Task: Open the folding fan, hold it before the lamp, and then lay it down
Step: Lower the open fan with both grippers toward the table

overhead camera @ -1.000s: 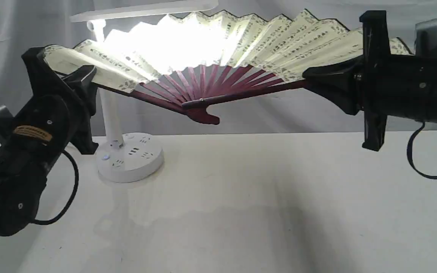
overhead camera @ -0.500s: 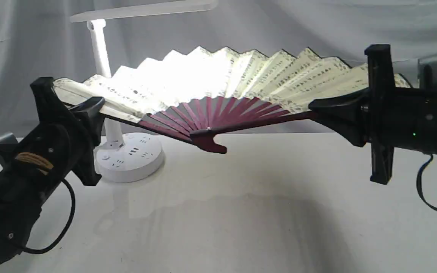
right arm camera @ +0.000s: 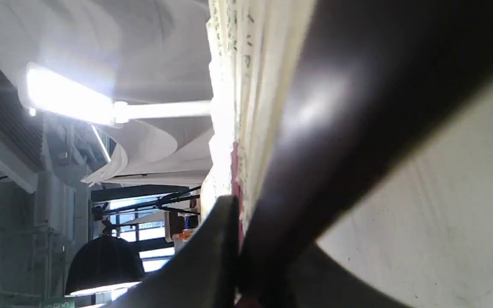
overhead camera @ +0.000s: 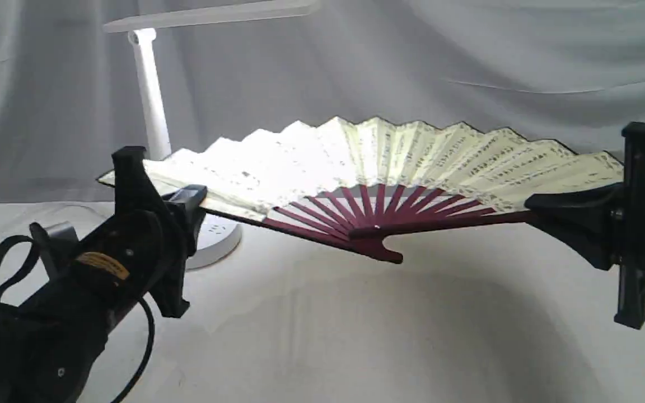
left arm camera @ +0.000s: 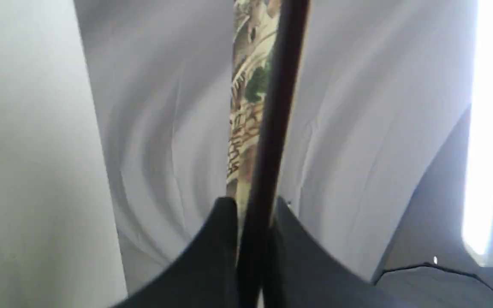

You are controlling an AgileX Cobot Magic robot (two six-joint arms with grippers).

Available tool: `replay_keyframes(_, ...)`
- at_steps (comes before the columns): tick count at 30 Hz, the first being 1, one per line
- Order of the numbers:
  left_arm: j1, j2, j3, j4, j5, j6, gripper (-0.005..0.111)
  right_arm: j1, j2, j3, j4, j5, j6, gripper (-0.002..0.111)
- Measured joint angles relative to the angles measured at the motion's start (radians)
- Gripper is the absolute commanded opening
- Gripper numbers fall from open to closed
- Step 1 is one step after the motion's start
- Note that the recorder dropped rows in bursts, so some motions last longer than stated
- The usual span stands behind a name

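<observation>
The folding fan (overhead camera: pixel 389 162) is spread wide and held in the air, leaning back toward flat, a short way above the white table (overhead camera: pixel 356 347). Its cream leaf shows black script; maroon ribs meet at a pivot near centre. My left gripper (overhead camera: pixel 191 198) is shut on the left guard, seen as a dark guard (left arm camera: pixel 268 128) between the jaws. My right gripper (overhead camera: pixel 535 204) is shut on the right guard (right arm camera: pixel 336 128). The white lamp (overhead camera: pixel 149 95) stands behind the fan's left part, lit, its base partly hidden.
A grey cloth backdrop (overhead camera: pixel 468 67) hangs behind the table. The lamp's head (overhead camera: pixel 210 14) runs along the top left. A black cable (overhead camera: pixel 143 347) loops under my left arm.
Both grippers have carried the open fan downward and toward the camera, away from the lamp's head. The fan has tipped flatter, and less of it glows from the lamp.
</observation>
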Motion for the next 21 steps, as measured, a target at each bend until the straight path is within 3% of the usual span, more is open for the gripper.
replay_keyframes(12,-0.161,0.007,0.000,-0.260,0.031,0.128,0.000,-0.123,0.000,0.112,0.000,0.076,-0.070,0.000)
replay_keyframes(21,-0.210,0.071,0.000,-0.331,0.025,0.132,0.000,-0.139,0.000,0.155,0.000,0.047,-0.113,0.000)
